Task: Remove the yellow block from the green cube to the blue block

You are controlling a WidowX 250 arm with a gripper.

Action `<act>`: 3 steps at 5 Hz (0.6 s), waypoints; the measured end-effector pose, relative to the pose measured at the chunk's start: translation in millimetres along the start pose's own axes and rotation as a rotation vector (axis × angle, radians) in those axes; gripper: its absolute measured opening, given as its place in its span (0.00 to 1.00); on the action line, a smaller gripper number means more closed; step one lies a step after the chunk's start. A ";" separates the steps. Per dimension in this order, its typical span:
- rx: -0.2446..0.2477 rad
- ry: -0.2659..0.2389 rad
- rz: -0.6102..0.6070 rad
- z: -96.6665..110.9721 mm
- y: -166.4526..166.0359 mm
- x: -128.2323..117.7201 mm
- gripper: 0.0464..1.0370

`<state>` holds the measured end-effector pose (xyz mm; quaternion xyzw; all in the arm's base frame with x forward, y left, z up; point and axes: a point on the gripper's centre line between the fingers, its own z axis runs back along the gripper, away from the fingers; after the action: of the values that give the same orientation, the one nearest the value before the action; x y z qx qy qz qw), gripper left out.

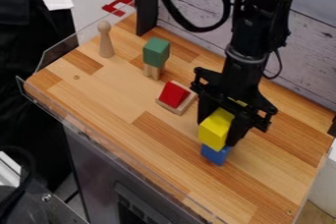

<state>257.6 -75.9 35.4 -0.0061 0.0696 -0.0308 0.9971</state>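
Yellow block (215,128) is in the grip of my gripper (218,132), the fingers closed in on its sides, on the right-hand half of the worktop (141,142), between its front and back edges. I see it directly above the blue block (215,154), seemingly touching its top. The green block (156,52) stands well apart on a plain wooden base (154,70), near the back edge toward the far-left corner. Nearer my gripper I have a tilted red block (174,94) on a wooden piece (182,107); a wooden peg figure (105,41) stands upright near the left edge.
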 end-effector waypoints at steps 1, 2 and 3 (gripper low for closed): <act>0.012 0.003 0.024 0.0 0.6 -0.7 0.62; 0.026 0.010 0.098 5.1 2.9 -4.3 0.91; 0.022 -0.042 0.146 35.5 7.6 -1.8 0.96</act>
<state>261.3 -67.9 70.7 0.0094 0.0484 0.0416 0.9979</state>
